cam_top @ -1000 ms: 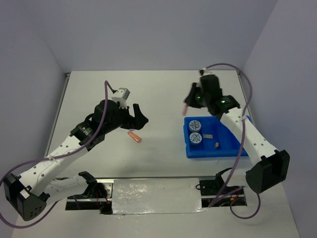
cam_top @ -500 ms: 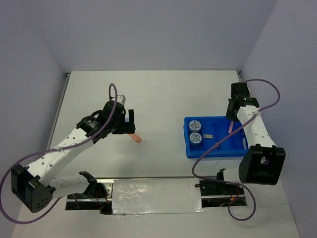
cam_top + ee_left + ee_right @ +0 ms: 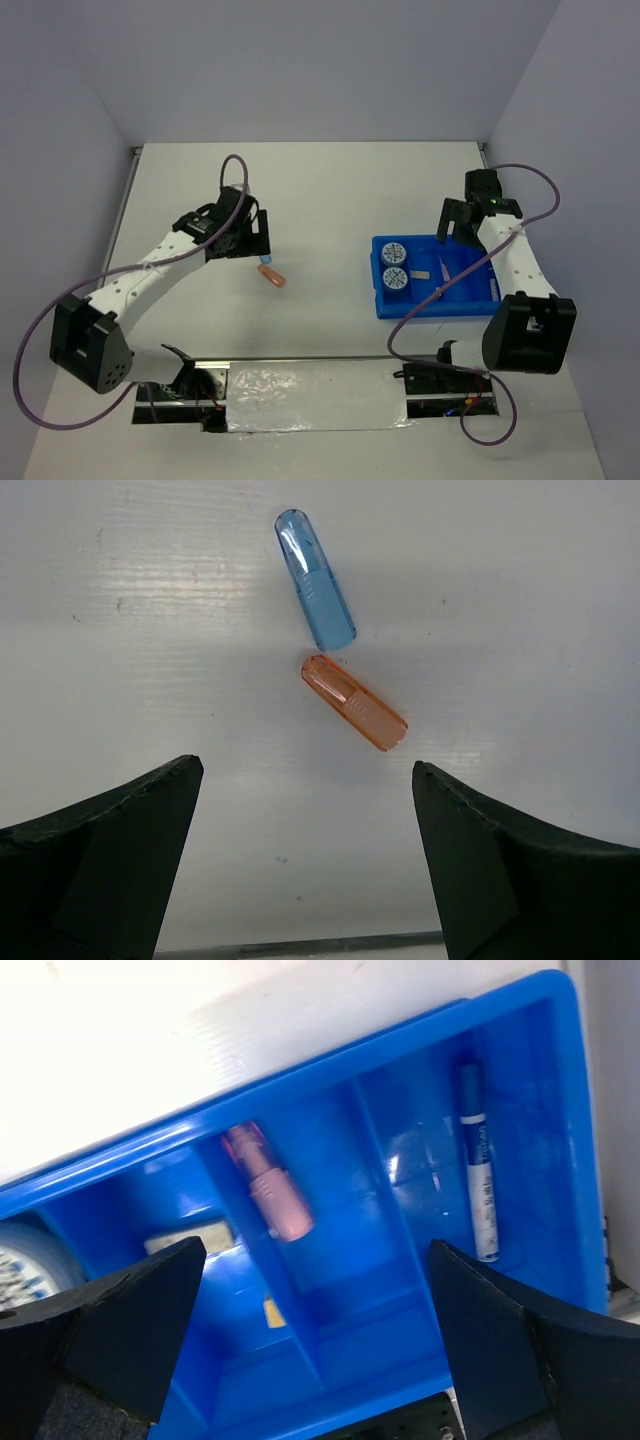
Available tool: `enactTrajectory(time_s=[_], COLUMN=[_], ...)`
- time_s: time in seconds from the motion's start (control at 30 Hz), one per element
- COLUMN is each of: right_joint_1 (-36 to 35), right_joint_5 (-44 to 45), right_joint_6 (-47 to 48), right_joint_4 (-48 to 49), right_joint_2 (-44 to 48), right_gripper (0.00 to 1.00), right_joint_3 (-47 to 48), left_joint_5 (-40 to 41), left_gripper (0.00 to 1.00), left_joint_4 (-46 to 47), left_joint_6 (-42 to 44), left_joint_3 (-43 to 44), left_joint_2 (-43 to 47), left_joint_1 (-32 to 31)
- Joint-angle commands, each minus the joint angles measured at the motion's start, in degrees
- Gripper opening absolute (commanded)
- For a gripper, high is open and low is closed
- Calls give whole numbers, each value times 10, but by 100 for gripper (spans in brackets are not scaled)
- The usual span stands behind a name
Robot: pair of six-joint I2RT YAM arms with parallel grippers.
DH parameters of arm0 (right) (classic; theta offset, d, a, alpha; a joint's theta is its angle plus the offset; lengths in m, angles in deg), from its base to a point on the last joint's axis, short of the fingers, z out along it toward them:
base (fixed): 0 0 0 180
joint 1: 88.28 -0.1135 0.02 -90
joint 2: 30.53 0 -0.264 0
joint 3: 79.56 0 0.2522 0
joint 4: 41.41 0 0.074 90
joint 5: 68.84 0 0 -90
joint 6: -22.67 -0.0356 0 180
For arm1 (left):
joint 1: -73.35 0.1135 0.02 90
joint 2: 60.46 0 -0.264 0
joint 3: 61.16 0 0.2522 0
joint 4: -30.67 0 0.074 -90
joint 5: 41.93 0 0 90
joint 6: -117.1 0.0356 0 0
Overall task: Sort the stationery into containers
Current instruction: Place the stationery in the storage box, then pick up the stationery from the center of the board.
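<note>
My left gripper (image 3: 305, 770) is open above the bare table, just short of two short bars lying end to end: a light-blue bar (image 3: 315, 580) and an orange bar (image 3: 355, 702). In the top view the left gripper (image 3: 262, 240) hangs over the light-blue bar. My right gripper (image 3: 315, 1250) is open over the blue tray (image 3: 540, 1080) with nothing between its fingers. A pink bar (image 3: 268, 1182) lies in a middle compartment. In the end compartment is a blue-capped white pen (image 3: 478, 1160). Two tape rolls (image 3: 393, 252) fill the tray's left end.
A grey block (image 3: 420, 273) and a tan block (image 3: 437, 292) lie in the tray (image 3: 400, 306) beside the rolls. Cables loop off both arms. The tray stands near the right wall; the table's metal front strip (image 3: 320, 385) runs along the near edge.
My right gripper has opened over the tray, and the pink bar it carried now lies in a compartment. My left gripper has swung to above the two bars, still open.
</note>
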Motion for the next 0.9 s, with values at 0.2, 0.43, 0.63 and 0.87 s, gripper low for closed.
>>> enactTrajectory(time_s=[0.2, 0.43, 0.63, 0.87], right_joint_1=[-50, -124, -185, -214], right_joint_5=[-130, -169, -179, -96], right_joint_6=[-34, -65, -88, -122], right_joint_4=[-28, -52, -54, -27], right_joint_2=[115, 158, 182, 219], right_gripper=[100, 100, 100, 100], right_joint_3=[61, 77, 100, 137], left_joint_5=[10, 73, 64, 19], left_gripper=[96, 90, 71, 21], left_joint_4=[28, -1, 15, 82], left_joint_6=[-52, -84, -93, -81], left_joint_3=[99, 155, 152, 145], left_joint_2=[-185, -305, -365, -386], left_joint_1=[4, 6, 18, 18])
